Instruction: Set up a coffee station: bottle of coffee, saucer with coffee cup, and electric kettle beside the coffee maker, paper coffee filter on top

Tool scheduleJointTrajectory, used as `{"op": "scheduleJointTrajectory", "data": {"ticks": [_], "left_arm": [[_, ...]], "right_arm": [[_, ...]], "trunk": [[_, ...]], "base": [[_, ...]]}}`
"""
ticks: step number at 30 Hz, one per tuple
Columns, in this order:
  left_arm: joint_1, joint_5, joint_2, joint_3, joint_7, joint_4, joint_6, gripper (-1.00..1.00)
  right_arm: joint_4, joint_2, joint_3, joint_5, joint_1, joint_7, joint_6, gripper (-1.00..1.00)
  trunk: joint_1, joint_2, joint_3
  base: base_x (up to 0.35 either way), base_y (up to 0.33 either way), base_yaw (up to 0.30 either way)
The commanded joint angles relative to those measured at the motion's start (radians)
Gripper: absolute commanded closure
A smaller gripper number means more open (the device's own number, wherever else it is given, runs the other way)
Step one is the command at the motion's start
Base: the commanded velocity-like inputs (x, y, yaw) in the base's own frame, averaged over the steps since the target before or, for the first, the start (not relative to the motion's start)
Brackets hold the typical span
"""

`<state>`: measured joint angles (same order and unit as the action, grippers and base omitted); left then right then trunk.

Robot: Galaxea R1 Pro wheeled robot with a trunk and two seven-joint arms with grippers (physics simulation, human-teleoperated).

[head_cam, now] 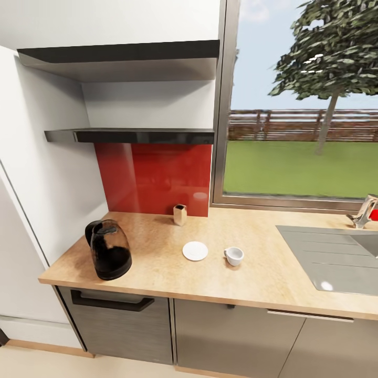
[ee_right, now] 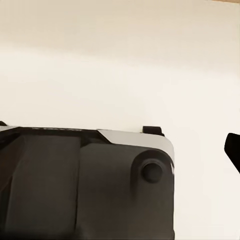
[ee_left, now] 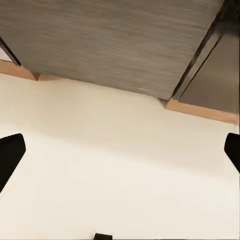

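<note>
Fingers [ee_left: 11, 155] spread over floor [ee_left: 115, 170], cabinet front [ee_left: 110, 45].

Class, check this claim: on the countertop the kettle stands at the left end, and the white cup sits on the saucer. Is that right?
Not quite. The kettle does stand at the left end of the countertop, but the cup stands on the bare wood beside the saucer, apart from it. The head view shows this.
</note>
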<state>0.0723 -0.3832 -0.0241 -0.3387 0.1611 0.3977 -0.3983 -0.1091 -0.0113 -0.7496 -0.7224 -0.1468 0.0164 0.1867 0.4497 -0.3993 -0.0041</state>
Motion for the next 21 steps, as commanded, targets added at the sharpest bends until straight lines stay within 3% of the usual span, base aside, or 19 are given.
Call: {"op": "scheduleJointTrajectory", "data": {"ticks": [1,8,12,14,15,18,19,20,21], "left_arm": [[0.000,0.004,-0.001,-0.008,0.007,0.008,-0.053,-1.00],[0.001,0.023,-0.001,-0.006,0.006,0.066,-0.335,-1.00],[0.001,0.020,-0.005,0.002,0.008,0.192,-0.391,-1.00],[0.000,0.021,-0.006,0.005,0.012,0.338,-0.398,-1.00],[0.001,0.024,-0.005,0.004,0.010,0.413,-0.393,-1.00],[0.011,0.027,-0.006,0.003,0.009,0.495,-0.383,-1.00],[0.013,0.028,-0.007,0.004,0.010,0.510,-0.382,-1.00],[0.016,0.029,-0.013,0.005,0.010,0.530,-0.380,-1.00],[0.016,0.029,-0.014,0.006,0.011,0.533,-0.381,-1.00]], "right_arm": [[0.000,-0.001,-0.007,-0.010,0.000,0.002,0.003,-1.00],[-0.004,-0.002,-0.005,-0.013,0.000,0.002,0.005,-1.00],[-0.008,-0.007,-0.005,-0.013,0.000,0.002,0.005,-1.00],[-0.011,-0.009,-0.005,-0.012,0.000,0.002,0.005,-1.00],[-0.053,-0.009,-0.004,-0.012,0.000,0.002,0.032,-1.00],[-0.130,-0.010,-0.003,-0.012,0.000,0.002,0.182,-1.00],[-0.155,-0.010,-0.003,-0.012,0.000,0.002,0.262,-1.00],[-0.229,-0.018,-0.003,-0.009,0.000,0.002,0.428,-1.00],[-0.252,-0.022,-0.003,-0.009,0.000,0.002,0.464,-1.00]], "trunk": [[0.000,-0.001,0.000],[0.000,-0.001,0.000],[0.000,-0.001,0.000],[0.000,-0.001,0.000],[0.000,-0.001,0.000],[0.000,-0.001,0.000],[0.000,-0.001,0.000],[0.000,-0.001,0.000],[0.000,-0.001,0.000]], "base": [[0.000,0.000,0.000],[0.000,0.000,0.000],[0.000,0.000,0.000],[0.000,0.000,0.000],[0.000,0.000,0.000],[0.000,0.000,0.000],[0.000,0.000,0.000],[0.000,0.000,0.000],[0.000,0.000,0.000]]}}
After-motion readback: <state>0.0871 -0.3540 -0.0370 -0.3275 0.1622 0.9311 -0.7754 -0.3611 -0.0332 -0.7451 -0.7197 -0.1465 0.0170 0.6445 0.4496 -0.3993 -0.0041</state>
